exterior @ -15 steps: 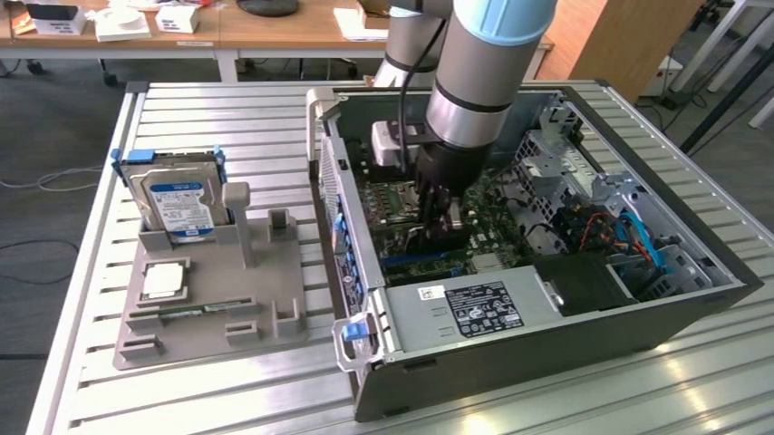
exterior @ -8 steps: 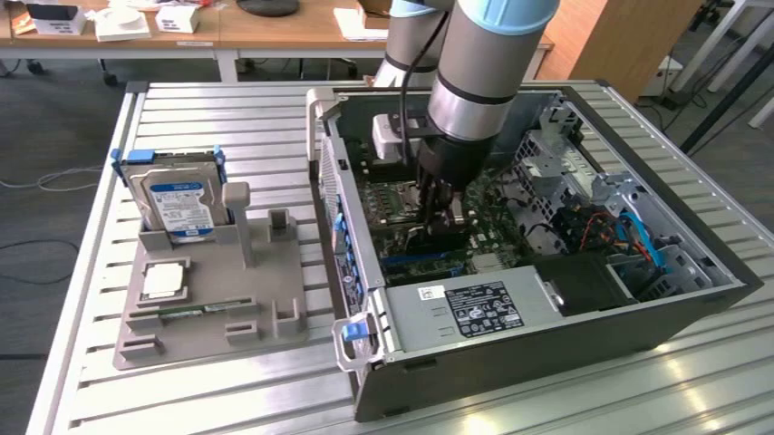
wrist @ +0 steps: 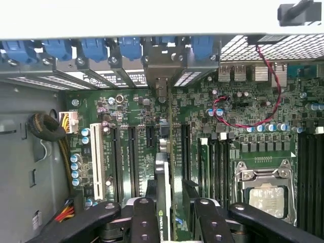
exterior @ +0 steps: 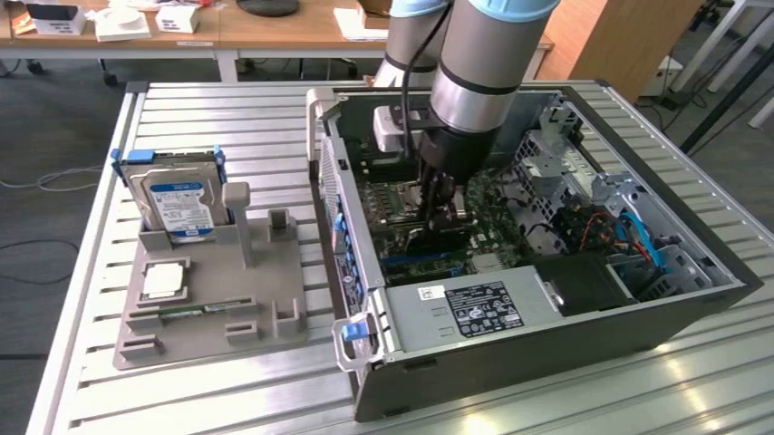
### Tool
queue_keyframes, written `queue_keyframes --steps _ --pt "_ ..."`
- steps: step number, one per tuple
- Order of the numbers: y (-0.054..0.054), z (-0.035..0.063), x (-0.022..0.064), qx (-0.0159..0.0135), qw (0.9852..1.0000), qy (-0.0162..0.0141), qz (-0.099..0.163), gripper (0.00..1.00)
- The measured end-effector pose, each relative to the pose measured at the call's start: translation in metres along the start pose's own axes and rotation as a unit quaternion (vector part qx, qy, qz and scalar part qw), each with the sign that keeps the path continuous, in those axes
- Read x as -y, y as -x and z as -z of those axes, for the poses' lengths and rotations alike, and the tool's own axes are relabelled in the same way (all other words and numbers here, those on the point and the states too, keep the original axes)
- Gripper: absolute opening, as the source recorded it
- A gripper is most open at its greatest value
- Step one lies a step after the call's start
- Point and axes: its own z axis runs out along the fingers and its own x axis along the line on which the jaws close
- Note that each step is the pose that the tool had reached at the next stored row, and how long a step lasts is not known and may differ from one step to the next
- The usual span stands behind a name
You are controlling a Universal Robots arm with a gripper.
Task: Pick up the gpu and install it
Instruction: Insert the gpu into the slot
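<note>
**GPU on edge above the motherboard**

Thin black gpu card (wrist: pixel 163 202) upright, edge-on, over green motherboard (wrist: pixel 136 126) slots inside open grey PC case (exterior: pixel 677 313). Between open black end effector (wrist: pixel 170 220) fingers. Case on slatted metal counter (exterior: pixel 206 127).

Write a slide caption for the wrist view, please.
Claw is open around the graphics card on edge above the green motherboard.
</note>
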Motion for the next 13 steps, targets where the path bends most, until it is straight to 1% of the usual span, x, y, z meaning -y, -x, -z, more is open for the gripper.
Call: queue_keyframes --steps 8,13 --pt "0.0 0.006 0.0 0.0 1.0 0.0 0.0 0.34" --pt "0.0 0.0114 0.0 0.0 1.0 0.0 0.0 0.34"
